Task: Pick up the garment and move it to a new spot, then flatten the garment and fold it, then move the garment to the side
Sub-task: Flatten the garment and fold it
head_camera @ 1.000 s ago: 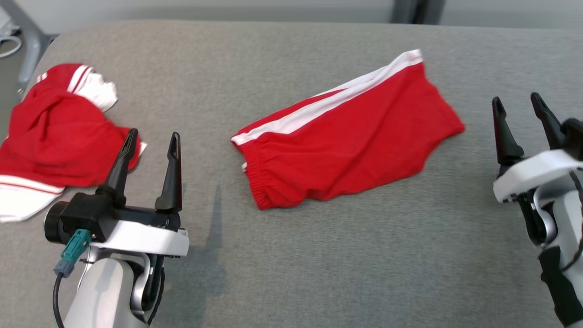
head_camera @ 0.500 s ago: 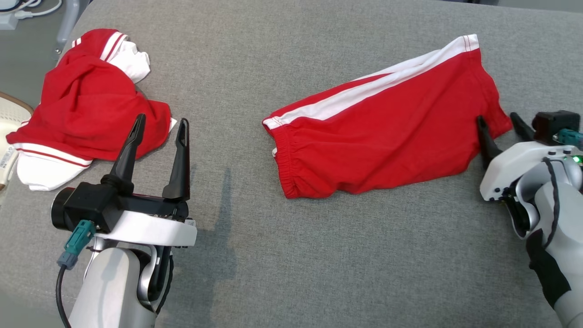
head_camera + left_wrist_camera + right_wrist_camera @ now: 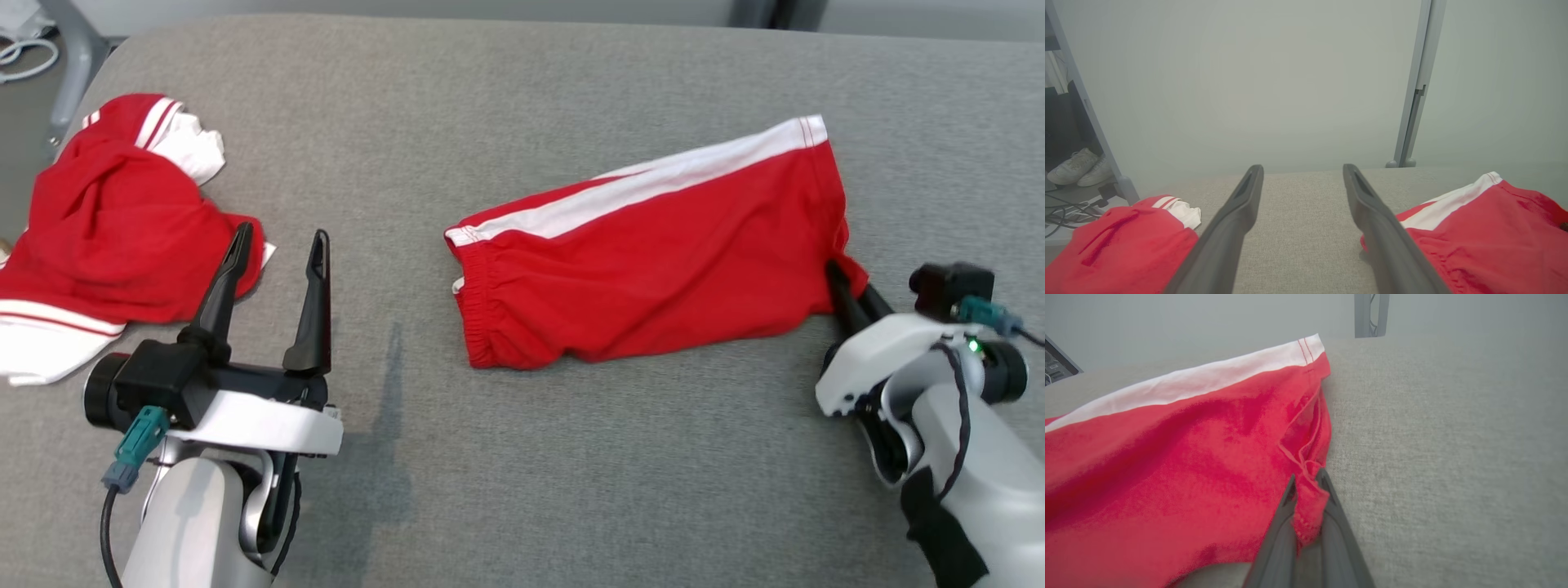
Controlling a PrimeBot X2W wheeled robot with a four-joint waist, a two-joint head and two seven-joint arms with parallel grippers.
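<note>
1. The red shorts (image 3: 645, 261), with a white stripe along their far edge, lie mostly flat right of centre on the grey surface (image 3: 522, 474). The waistband is to the left and the leg hem to the right.
2. In the head view, the right gripper (image 3: 849, 286) meets the near right corner of the shorts. Its fingers are drawn together and their tips are tucked under red cloth, but the hold itself is hard to read from here.
3. The right wrist view makes the hold plain. The two fingers (image 3: 1286, 522) are pinched on a bunched bit of stitched hem, and the cloth puckers toward them. It also shows the red double stitching across the stripe's end.
4. The left gripper (image 3: 273, 245) hovers at the near left, its fingers spread wide with nothing between them. One tip overlaps the right edge of a crumpled red-and-white pile (image 3: 106, 237) at the far left; whether it touches the pile I cannot tell.
5. The left wrist view looks low across the surface, with the pile at left, the waistband end of the shorts at right, and bare grey between the fingers.
6. That view also takes in white shoes (image 3: 1079, 167) and cables (image 3: 1061, 212) on the floor past the left edge, and a grey post (image 3: 1412, 102) by the wall.
7. The pile and the shorts lie well apart.
</note>
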